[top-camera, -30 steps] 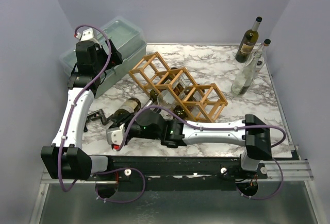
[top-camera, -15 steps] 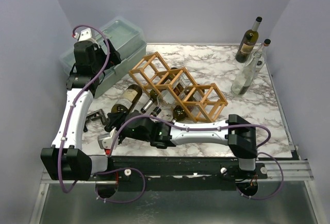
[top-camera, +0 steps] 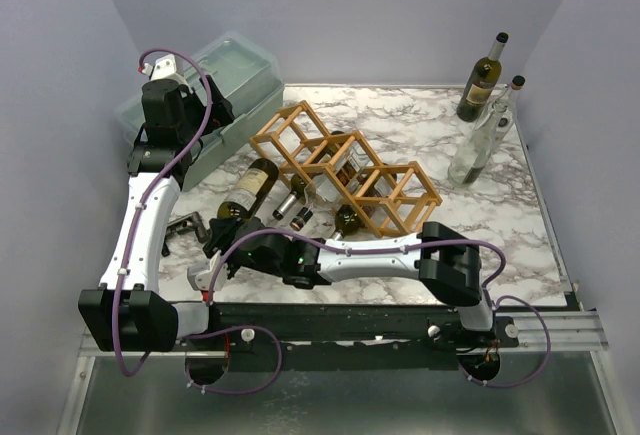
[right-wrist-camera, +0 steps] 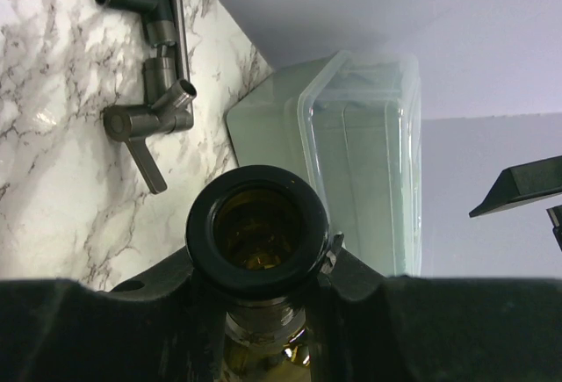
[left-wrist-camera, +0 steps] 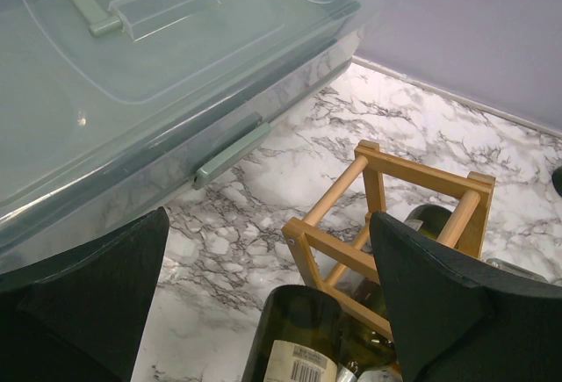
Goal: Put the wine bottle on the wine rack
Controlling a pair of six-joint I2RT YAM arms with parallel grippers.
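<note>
Olive-green glass marks the wine bottle [top-camera: 252,185], which is held on its side, label up, above the marble table [top-camera: 500,225] at the 8 o'clock side of the wine rack [top-camera: 345,170]. Its long axis runs from 7 o'clock, where the open mouth is, to 1 o'clock, where the base ends just beside the rack's leftmost cell. Neither the top view nor the left wrist view settles whether glass and wood touch. The right claw [right-wrist-camera: 259,268] is pinching the neck just under the lip. In the right wrist view the mouth is seen end-on, with a black finger [right-wrist-camera: 88,329] on either side. The right arm [top-camera: 380,250] reaches from its base at 5 o'clock low along the near edge toward 9 o'clock, almost fully stretched. From this claw the rack's open cells lie toward 1 o'clock, in line with the bottle. The coming move is therefore judged to be a base-first push along that axis. The left claw [left-wrist-camera: 268,224] hangs spread and empty by the lidded plastic box [top-camera: 200,90] at 10 o'clock, near the rack's end but not engaged. Other bottles [top-camera: 348,160] occupy some cells.
</note>
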